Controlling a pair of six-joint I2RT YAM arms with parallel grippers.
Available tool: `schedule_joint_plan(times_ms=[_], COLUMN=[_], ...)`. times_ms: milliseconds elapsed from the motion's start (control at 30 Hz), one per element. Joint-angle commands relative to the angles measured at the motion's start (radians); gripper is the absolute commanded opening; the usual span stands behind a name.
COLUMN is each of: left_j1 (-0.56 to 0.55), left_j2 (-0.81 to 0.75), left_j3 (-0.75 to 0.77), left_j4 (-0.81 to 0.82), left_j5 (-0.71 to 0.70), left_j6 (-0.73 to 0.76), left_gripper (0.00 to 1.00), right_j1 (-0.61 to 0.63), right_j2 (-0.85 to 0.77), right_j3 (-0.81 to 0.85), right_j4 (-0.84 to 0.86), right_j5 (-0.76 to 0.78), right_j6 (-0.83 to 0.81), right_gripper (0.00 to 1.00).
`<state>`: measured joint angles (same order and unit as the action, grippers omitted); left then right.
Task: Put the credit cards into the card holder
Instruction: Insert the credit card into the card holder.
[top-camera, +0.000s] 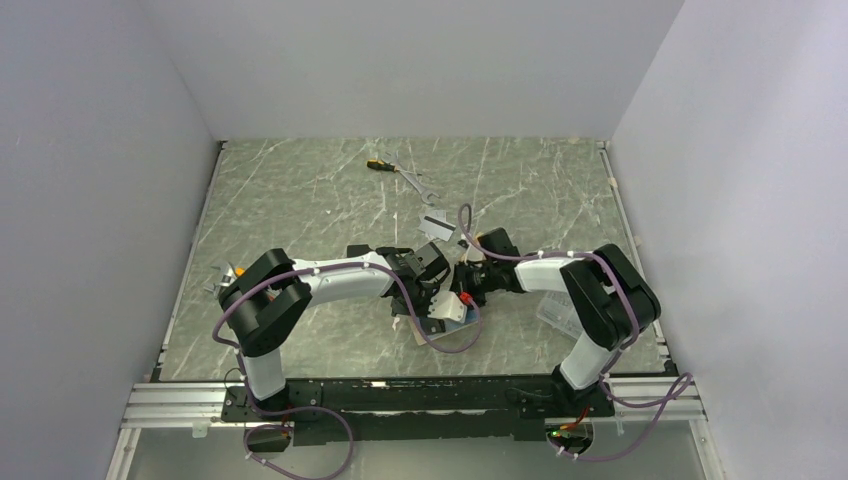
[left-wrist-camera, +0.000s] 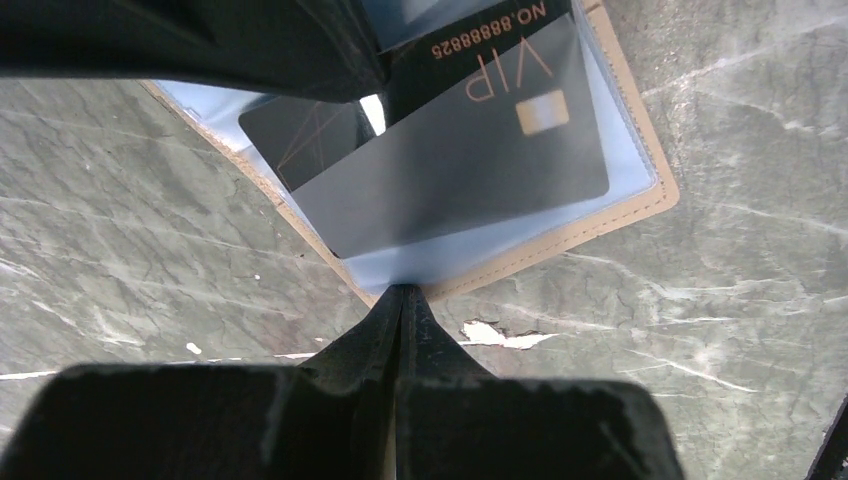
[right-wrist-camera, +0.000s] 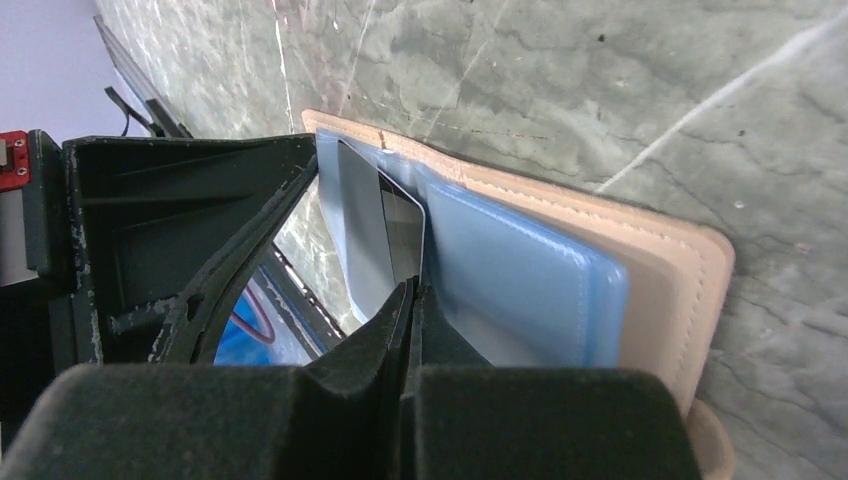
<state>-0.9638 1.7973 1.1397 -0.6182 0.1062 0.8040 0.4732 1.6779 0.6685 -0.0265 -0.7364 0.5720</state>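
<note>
The tan card holder (left-wrist-camera: 560, 238) lies open on the table, its pale blue sleeves facing up; it also shows in the right wrist view (right-wrist-camera: 660, 290) and under both grippers in the top view (top-camera: 412, 326). My left gripper (left-wrist-camera: 400, 292) is shut on its left edge. A black card marked VIP (left-wrist-camera: 470, 160) sits partly inside a sleeve. My right gripper (right-wrist-camera: 413, 290) is shut on that black card's edge (right-wrist-camera: 400, 235). In the top view the two grippers meet, left (top-camera: 440, 290) and right (top-camera: 466, 288). A silver-grey card (top-camera: 436, 224) lies just behind them.
A screwdriver (top-camera: 377, 164) and a wrench (top-camera: 420, 185) lie at the back. A clear plastic box (top-camera: 555, 308) sits by the right arm. A small orange and pale thing (top-camera: 226, 273) lies near the left edge. White walls enclose the table.
</note>
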Motion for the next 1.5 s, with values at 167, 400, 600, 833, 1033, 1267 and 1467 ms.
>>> schedule_joint_plan(times_ms=[167,400,600,833,1033,1267,1467], left_j1=[0.004,0.003,0.005,0.005,0.005,0.005,0.005], left_j2=[0.044,0.038,0.041,0.04,0.045,0.045,0.042], left_j3=[-0.014,-0.021,-0.02,-0.024,-0.019,-0.013,-0.008], left_j4=[0.063,0.068,0.07,0.071,0.069,0.068,0.066], left_j5=[-0.029,-0.029,-0.027,-0.028,-0.026,-0.029,-0.029], left_j6=[0.028,0.027,0.024,0.029,0.028,0.03,0.025], left_gripper=[0.04,0.04,0.04,0.03,0.03,0.03,0.03], right_j1=[0.029,0.024,0.02,0.014,0.012,0.012,0.023], right_j2=[0.039,0.049,0.024,0.037,0.016,-0.008,0.001], right_j3=[0.057,0.135,0.162,0.181,0.169,0.142,0.143], right_j4=[0.004,-0.119,-0.181,-0.249,-0.28,-0.272,-0.238], right_j5=[0.016,0.053,0.078,0.085,0.1,0.089,0.06], right_j6=[-0.003,-0.084,-0.13,-0.174,-0.187,-0.192,-0.173], right_gripper=[0.0,0.0,0.0,0.0,0.0,0.0,0.0])
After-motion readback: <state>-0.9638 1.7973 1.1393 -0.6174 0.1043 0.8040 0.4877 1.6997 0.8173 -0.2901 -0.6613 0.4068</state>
